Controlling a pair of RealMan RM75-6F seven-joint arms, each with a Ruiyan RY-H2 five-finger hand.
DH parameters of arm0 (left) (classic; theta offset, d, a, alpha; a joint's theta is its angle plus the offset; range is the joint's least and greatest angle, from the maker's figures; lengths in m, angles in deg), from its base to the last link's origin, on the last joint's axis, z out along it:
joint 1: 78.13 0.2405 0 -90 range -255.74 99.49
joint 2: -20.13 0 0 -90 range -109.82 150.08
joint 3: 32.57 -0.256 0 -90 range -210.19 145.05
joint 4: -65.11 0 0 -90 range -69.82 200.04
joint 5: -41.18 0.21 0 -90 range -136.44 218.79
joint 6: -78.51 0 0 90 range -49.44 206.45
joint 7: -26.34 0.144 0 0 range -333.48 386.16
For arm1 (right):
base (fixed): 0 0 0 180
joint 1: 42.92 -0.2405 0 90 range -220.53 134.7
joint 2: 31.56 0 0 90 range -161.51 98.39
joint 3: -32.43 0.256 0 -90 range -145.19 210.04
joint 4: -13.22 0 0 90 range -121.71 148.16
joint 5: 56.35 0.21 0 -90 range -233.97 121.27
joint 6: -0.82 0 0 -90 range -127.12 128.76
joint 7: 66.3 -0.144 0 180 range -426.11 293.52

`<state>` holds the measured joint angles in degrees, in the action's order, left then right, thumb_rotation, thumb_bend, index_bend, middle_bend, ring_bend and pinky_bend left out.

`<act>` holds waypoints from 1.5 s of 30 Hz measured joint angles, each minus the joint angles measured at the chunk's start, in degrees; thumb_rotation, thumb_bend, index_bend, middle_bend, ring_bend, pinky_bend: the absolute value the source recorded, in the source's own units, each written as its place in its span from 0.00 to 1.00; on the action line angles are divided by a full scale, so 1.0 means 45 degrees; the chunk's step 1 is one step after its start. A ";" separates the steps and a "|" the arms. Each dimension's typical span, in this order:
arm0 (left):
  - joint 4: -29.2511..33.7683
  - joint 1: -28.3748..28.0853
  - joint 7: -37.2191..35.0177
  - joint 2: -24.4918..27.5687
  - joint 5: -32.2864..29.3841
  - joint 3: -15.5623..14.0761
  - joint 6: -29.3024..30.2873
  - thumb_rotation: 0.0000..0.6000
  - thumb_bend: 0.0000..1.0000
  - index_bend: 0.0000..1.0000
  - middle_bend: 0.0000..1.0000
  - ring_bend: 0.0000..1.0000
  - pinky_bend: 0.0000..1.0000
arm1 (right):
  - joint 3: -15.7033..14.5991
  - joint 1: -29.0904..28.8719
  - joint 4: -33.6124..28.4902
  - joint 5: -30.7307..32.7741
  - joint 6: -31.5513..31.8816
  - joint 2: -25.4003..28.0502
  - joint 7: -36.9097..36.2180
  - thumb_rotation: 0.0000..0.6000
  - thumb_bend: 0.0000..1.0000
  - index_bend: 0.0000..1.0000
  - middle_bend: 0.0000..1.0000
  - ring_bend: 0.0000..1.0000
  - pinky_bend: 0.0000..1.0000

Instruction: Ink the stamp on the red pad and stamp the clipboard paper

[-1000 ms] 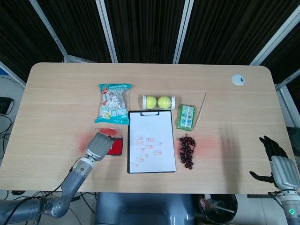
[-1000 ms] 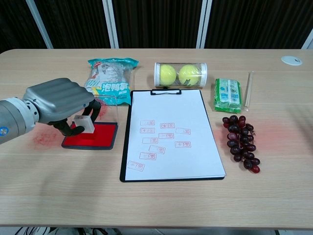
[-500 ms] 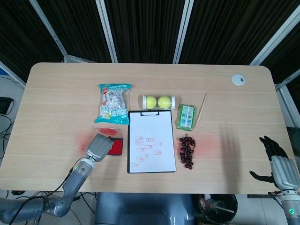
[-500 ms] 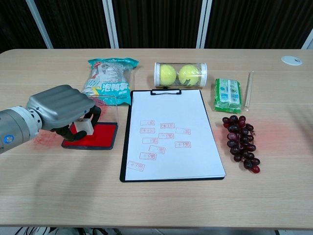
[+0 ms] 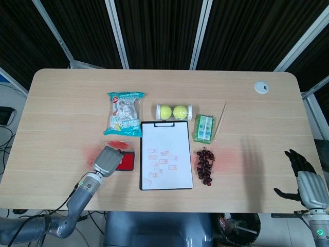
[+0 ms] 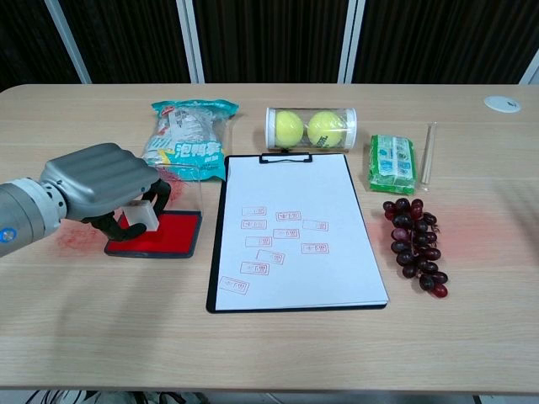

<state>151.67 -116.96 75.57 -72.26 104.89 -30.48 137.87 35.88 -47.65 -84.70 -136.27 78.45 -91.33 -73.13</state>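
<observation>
In the head view, the left hand (image 5: 108, 160) covers the near left part of the red pad (image 5: 126, 161), so the stamp is hidden, and the right hand (image 5: 303, 181) hangs over the near right corner of the wooden surface (image 5: 61, 103), fingers spread and holding nothing. The white clipboard paper (image 5: 166, 154) carries small red rectangular marks. In the chest view, the left hand (image 6: 105, 181) grips a pale blocky stamp (image 6: 143, 213) over the flat red pad (image 6: 164, 236); contact with the pad cannot be told. A crinkled snack bag (image 6: 187, 137) lies just behind the pad, with large writing on its front.
</observation>
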 measured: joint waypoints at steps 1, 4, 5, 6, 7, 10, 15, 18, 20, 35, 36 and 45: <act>0.0077 -0.0029 0.0014 0.0094 -0.0004 0.0040 0.0017 1.00 0.43 0.65 0.68 0.92 1.00 | 0.0000 0.0001 -0.0001 0.0001 0.0001 0.0000 -0.0002 1.00 0.17 0.00 0.00 0.00 0.13; 0.0229 -0.0079 0.0036 0.0289 -0.0027 0.0110 0.0060 1.00 0.43 0.65 0.68 0.92 1.00 | 0.0002 -0.0002 0.0000 0.0002 -0.0001 -0.0002 0.0006 1.00 0.17 0.00 0.00 0.00 0.13; 0.0269 -0.0088 0.0037 0.0346 -0.0037 0.0119 0.0068 1.00 0.43 0.65 0.68 0.92 1.00 | 0.0002 -0.0003 0.0000 0.0004 -0.0004 -0.0003 0.0008 1.00 0.17 0.00 0.00 0.00 0.13; 0.0299 -0.0098 0.0039 0.0401 -0.0047 0.0122 0.0072 1.00 0.43 0.65 0.68 0.92 1.00 | 0.0002 -0.0003 0.0000 0.0006 -0.0006 -0.0003 0.0008 1.00 0.17 0.00 0.00 0.00 0.13; 0.0313 -0.0112 0.0050 0.0462 -0.0060 0.0115 0.0073 1.00 0.43 0.65 0.69 0.92 1.00 | 0.0002 -0.0003 0.0000 0.0012 -0.0011 -0.0003 0.0005 1.00 0.17 0.00 0.00 0.00 0.13; 0.0204 -0.0123 0.0044 0.0519 -0.0105 0.0076 0.0053 1.00 0.43 0.65 0.69 0.92 1.00 | 0.0005 -0.0004 0.0004 0.0022 -0.0018 -0.0001 -0.0007 1.00 0.17 0.00 0.00 0.00 0.13; -0.0131 -0.0097 -0.0133 0.0459 -0.0176 0.0000 -0.0004 1.00 0.43 0.65 0.69 0.92 1.00 | 0.0002 -0.0009 -0.0003 0.0026 -0.0033 0.0000 0.0002 1.00 0.17 0.00 0.00 0.00 0.13; -0.0437 -0.0058 -0.0314 0.0316 -0.0182 -0.0101 -0.0080 1.00 0.43 0.65 0.69 0.92 1.00 | 0.0003 -0.0010 -0.0017 0.0044 -0.0048 0.0003 -0.0002 1.00 0.17 0.00 0.00 0.00 0.13; -0.0651 -0.0026 -0.0457 0.0197 -0.0167 -0.0178 -0.0137 1.00 0.43 0.65 0.69 0.92 1.00 | 0.0009 -0.0011 -0.0010 0.0047 -0.0040 0.0002 0.0008 1.00 0.17 0.00 0.00 0.00 0.13; -0.1483 0.0095 -0.0871 -0.0192 0.0030 -0.0452 -0.0327 1.00 0.43 0.66 0.70 0.92 1.00 | 0.0012 -0.0001 -0.0011 0.0043 -0.0006 -0.0021 0.0056 1.00 0.17 0.00 0.00 0.00 0.13; -0.1466 0.0097 -0.0885 -0.0184 0.0045 -0.0445 -0.0314 1.00 0.43 0.66 0.70 0.92 1.00 | 0.0012 -0.0001 -0.0013 0.0040 -0.0006 -0.0021 0.0051 1.00 0.17 0.00 0.00 0.00 0.13; -0.0669 0.0043 -0.0779 0.0233 0.0185 -0.0261 -0.0060 1.00 0.43 0.66 0.70 0.93 1.00 | 0.0008 0.0003 -0.0019 0.0014 0.0006 -0.0016 0.0029 1.00 0.17 0.00 0.00 0.00 0.13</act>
<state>148.66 -116.76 72.07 -71.21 105.73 -31.65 137.60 35.92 -47.63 -84.78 -136.20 78.47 -91.40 -73.00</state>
